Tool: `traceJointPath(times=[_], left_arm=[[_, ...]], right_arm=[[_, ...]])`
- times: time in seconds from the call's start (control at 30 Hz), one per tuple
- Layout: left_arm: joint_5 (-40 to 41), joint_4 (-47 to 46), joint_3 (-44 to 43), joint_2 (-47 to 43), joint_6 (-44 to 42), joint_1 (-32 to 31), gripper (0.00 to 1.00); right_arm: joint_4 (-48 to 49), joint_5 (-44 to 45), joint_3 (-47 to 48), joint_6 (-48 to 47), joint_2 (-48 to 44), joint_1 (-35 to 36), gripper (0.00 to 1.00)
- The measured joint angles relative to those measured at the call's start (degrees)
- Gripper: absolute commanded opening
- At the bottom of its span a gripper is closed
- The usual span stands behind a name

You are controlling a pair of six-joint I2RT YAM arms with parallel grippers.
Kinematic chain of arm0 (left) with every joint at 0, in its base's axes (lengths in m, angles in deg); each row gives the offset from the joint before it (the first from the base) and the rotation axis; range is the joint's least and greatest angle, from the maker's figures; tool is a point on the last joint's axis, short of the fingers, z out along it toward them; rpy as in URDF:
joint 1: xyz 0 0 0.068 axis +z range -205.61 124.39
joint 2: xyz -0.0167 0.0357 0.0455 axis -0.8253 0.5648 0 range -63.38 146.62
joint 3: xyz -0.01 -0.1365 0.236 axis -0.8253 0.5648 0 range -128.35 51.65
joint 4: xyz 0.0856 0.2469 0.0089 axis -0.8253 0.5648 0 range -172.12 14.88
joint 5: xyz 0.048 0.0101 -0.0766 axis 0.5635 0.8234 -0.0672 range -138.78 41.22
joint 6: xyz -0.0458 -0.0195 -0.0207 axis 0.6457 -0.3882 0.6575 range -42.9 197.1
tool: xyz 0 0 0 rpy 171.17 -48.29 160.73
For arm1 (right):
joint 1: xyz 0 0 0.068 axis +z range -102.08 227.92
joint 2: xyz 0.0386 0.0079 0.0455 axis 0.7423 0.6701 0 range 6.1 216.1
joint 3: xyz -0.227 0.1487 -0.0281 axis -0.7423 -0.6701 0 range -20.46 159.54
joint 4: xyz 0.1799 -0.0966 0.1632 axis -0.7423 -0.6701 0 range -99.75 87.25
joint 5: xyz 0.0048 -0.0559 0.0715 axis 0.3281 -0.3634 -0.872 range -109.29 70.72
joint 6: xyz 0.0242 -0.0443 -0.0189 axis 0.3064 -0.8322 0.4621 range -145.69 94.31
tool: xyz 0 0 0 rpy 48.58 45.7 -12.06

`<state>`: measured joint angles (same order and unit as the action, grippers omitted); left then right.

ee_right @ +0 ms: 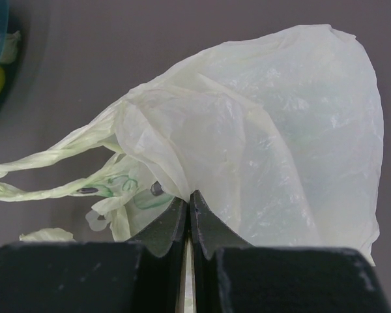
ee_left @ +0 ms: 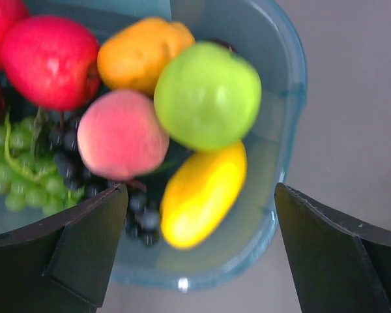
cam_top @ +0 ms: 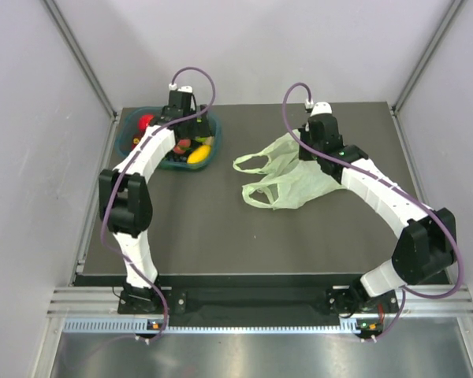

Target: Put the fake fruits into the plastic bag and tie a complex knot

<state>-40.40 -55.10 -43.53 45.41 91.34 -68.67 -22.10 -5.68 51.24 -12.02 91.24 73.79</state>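
Left gripper [ee_left: 197,199]: fingers wide apart, poised over fake fruits [ee_left: 207,94] heaped in teal tray [ee_left: 283,111], far-left of table [cam_top: 189,228]. Right gripper [ee_right: 190,197]: fingers together, pinching a fold of plastic bag [ee_right: 280,130], centre-right of table, 2 handles pointing left.

Fruits [ee_left: 207,94] in tray [ee_left: 283,124], table [cam_top: 213,232] rear left; bag [cam_top: 299,185] right of tray, apart.

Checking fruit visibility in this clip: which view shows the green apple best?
Left wrist view: the green apple sits centre frame, unobstructed, in the teal tray. The top view's left arm overlaps the tray; I cannot find it there. The right wrist sees only the tray's edge.
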Motion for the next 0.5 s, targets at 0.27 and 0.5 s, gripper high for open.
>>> traceJointPath(times=[0.27,0.5], left_arm=[[1.2,0.2,-11.3,12.4,-1.9,1.0,0.99],[1.0,1.9,-19.4,20.0,-2.3,1.2,0.91]], right_arm=[[-0.1,-0.8,0.0,0.0,0.0,0.3,0.0],[-0.1,-1.0,0.0,-0.1,0.0,0.3,0.0]])
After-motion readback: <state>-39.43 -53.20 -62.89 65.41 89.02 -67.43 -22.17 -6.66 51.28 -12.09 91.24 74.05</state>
